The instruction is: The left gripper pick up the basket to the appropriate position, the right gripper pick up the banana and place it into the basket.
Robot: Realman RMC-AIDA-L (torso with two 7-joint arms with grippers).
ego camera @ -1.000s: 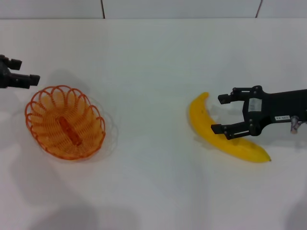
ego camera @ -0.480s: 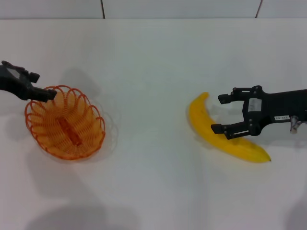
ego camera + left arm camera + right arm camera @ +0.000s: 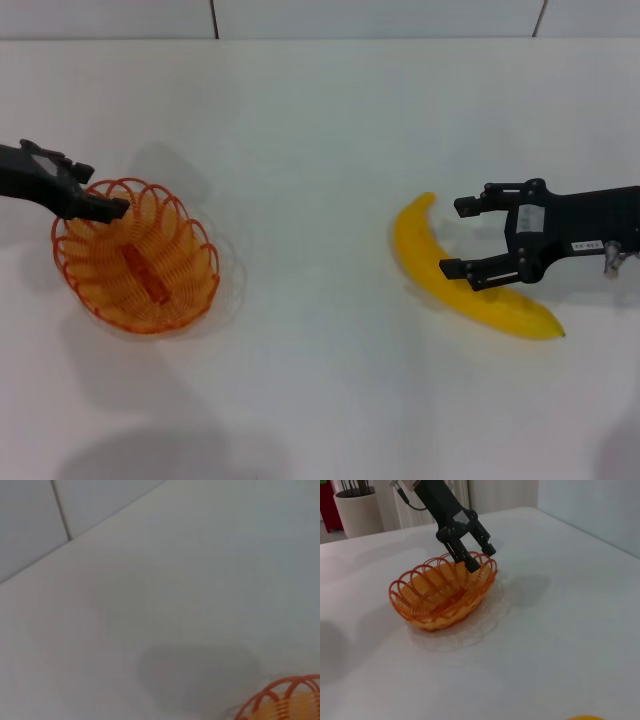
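Note:
The orange wire basket (image 3: 135, 258) stands at the left of the white table. My left gripper (image 3: 100, 198) is open at the basket's far left rim. In the right wrist view the left gripper (image 3: 480, 556) has one finger inside the rim of the basket (image 3: 442, 592) and one outside. The basket's rim (image 3: 280, 697) also shows in the left wrist view. The yellow banana (image 3: 418, 250) lies at the right. My right gripper (image 3: 462, 238) is open over its middle, and one finger overlaps the banana's body. Only the banana's tip (image 3: 585, 718) shows in the right wrist view.
The white table (image 3: 320, 130) meets a tiled wall at the back. A pale pot (image 3: 357, 512) stands beyond the table in the right wrist view. Bare table lies between basket and banana.
My left gripper has moved right, from beside the basket to its rim. The basket has not moved. The right gripper and the banana have not moved.

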